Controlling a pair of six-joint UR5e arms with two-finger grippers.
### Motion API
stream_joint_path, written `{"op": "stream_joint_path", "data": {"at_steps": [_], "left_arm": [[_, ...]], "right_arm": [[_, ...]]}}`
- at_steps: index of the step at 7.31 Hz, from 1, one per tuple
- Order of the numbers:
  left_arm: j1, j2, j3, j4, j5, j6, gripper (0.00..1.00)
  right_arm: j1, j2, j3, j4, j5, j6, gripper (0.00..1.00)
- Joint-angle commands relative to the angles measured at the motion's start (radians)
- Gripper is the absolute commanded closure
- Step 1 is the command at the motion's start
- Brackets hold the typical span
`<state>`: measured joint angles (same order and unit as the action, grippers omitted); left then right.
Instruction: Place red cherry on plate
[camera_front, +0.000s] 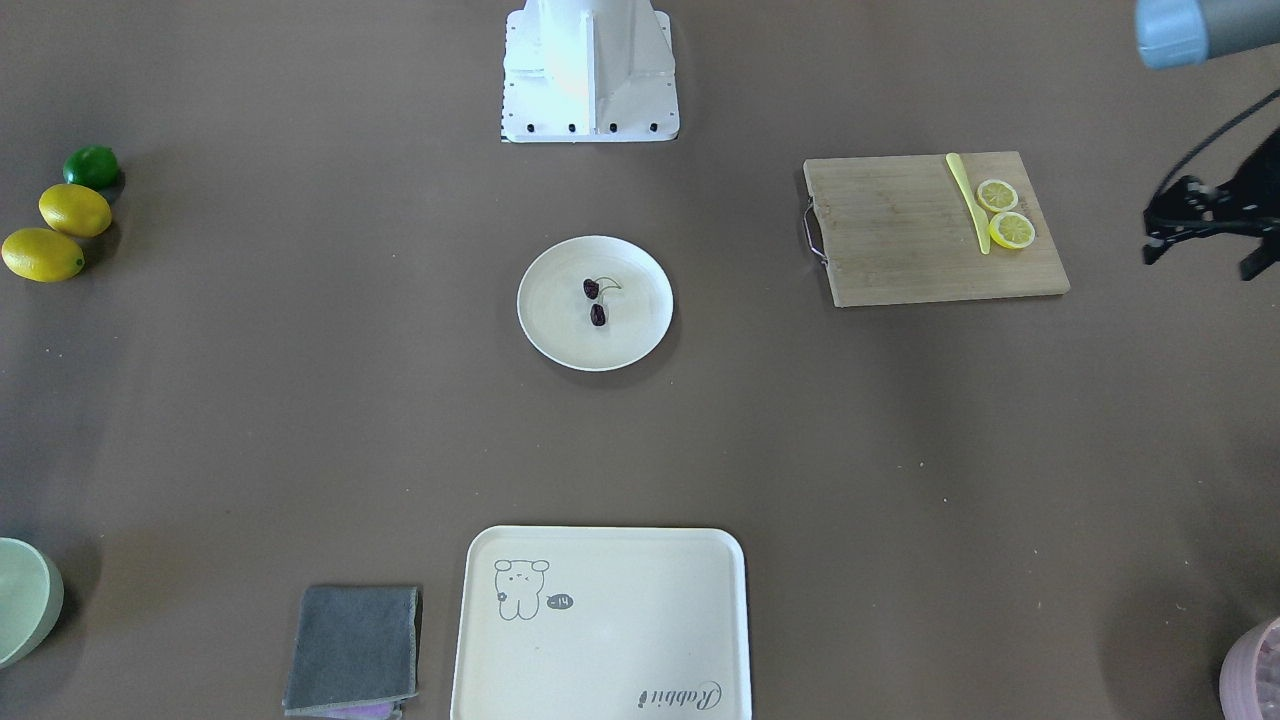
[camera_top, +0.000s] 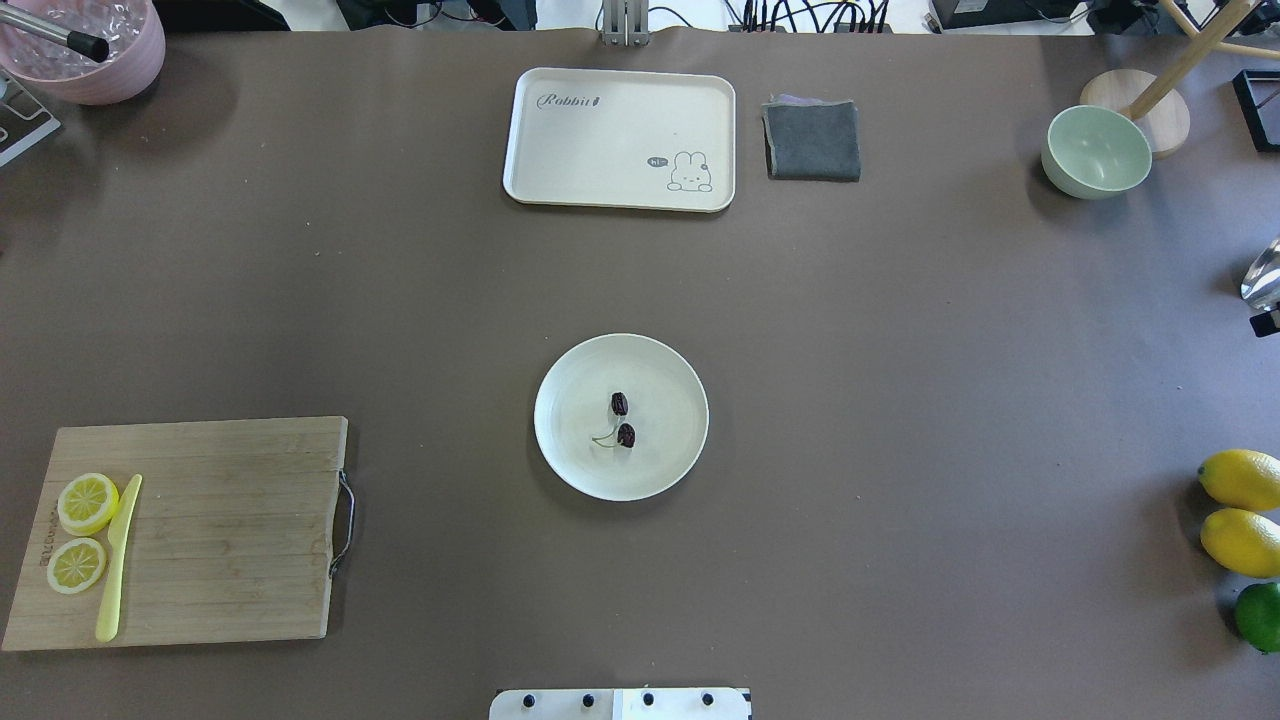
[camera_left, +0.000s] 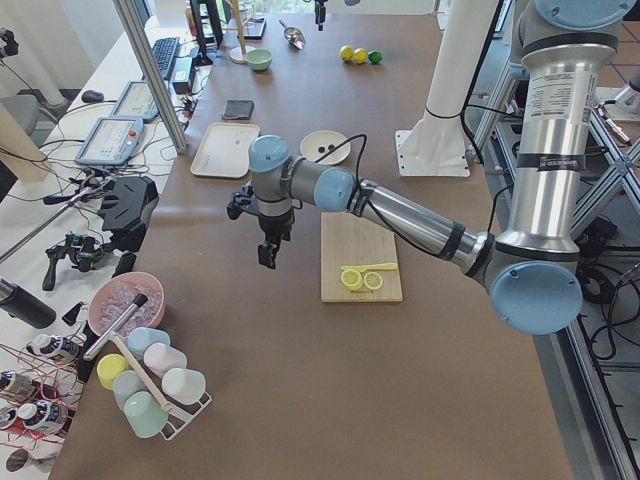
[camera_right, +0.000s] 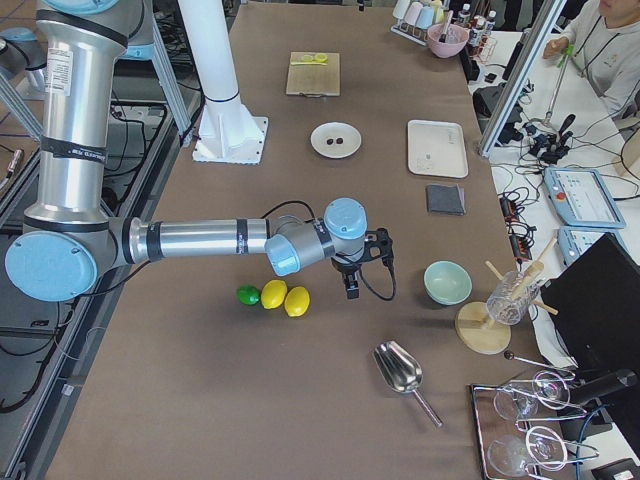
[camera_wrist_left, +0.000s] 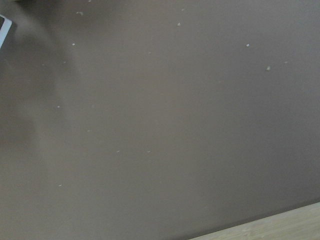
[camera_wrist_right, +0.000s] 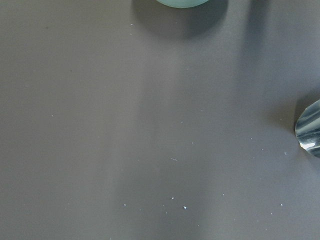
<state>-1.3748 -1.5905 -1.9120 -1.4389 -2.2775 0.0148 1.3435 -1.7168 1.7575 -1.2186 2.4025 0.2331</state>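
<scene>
The red cherry (camera_top: 622, 420), a pair of tiny dark fruits on a thin greenish stem, lies near the middle of the round cream plate (camera_top: 560, 460) at the table's centre. It shows there in the front-facing view too, cherry (camera_front: 596, 301) on plate (camera_front: 540, 335). My left gripper (camera_left: 268, 255) hangs over bare table beyond the cutting board, far from the plate. My right gripper (camera_right: 350, 288) hovers near the lemons, also far from the plate. Both grippers are wide open. Both wrist views show mostly brown tabletop.
A wooden cutting board (camera_top: 230, 530) carries two lemon slices (camera_top: 82, 530) and a yellow knife (camera_top: 118, 560). A bear tray (camera_top: 620, 130), grey cloth (camera_top: 812, 140) and green bowl (camera_top: 1095, 150) sit along the far edge. Two lemons (camera_top: 1240, 510), a lime (camera_top: 1260, 615) and a metal scoop (camera_right: 400, 370) lie at the right.
</scene>
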Motion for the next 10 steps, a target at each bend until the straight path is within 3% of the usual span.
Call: {"op": "stream_joint_path", "data": {"at_steps": [1, 3, 5, 10], "left_arm": [[-0.087, 0.088, 0.045, -0.008, -0.020, 0.129, 0.02], [-0.089, 0.089, 0.057, -0.008, -0.023, 0.108, 0.02], [-0.086, 0.074, 0.099, -0.012, -0.025, 0.103, 0.02], [-0.086, 0.072, 0.094, -0.023, -0.066, 0.109, 0.02]], "right_arm": [[0.037, 0.009, -0.001, -0.088, -0.032, -0.127, 0.00], [0.060, 0.057, 0.001, -0.148, -0.043, -0.161, 0.00], [0.097, 0.056, 0.004, -0.153, -0.034, -0.199, 0.00], [0.098, 0.059, 0.004, -0.151, -0.031, -0.199, 0.00]]}}
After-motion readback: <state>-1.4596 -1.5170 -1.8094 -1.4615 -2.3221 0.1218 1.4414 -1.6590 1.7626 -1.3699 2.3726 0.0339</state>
